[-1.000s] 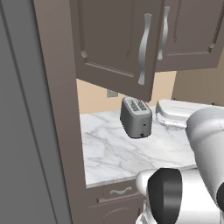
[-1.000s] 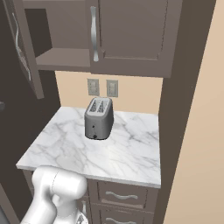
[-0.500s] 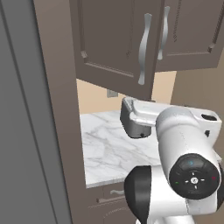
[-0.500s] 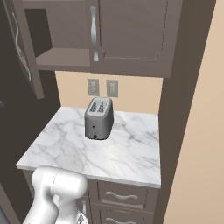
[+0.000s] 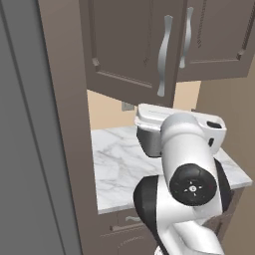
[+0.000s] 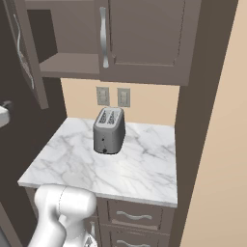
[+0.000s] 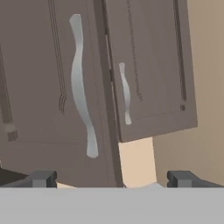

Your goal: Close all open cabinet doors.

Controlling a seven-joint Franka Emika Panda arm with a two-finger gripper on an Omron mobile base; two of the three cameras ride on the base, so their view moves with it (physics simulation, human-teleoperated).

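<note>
Gripper (image 7: 111, 178) nearest, fingertips spread wide, nothing between them, aimed up at cabinets.
Toaster (image 6: 109, 129) on marble counter (image 6: 144, 169) below wall cabinets.
Open cabinet door (image 5: 127, 47) above toaster, left of closed cabinet door (image 5: 219, 37), swung out toward robot; shelf (image 6: 70, 64) behind it exposed.
Judgement: door rigid, hinged, light to swing; flat push on panel near curved silver handle (image 7: 82, 85), far from hinge, beats pinching slick handle.

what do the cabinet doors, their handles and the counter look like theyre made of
Cabinet doors: apparently matte dark grey-brown wood, given the recessed framed panels. Handles: likely brushed metal, silver with a soft sheen. Counter: looks like polished white marble, judging by its grey veins.
</note>
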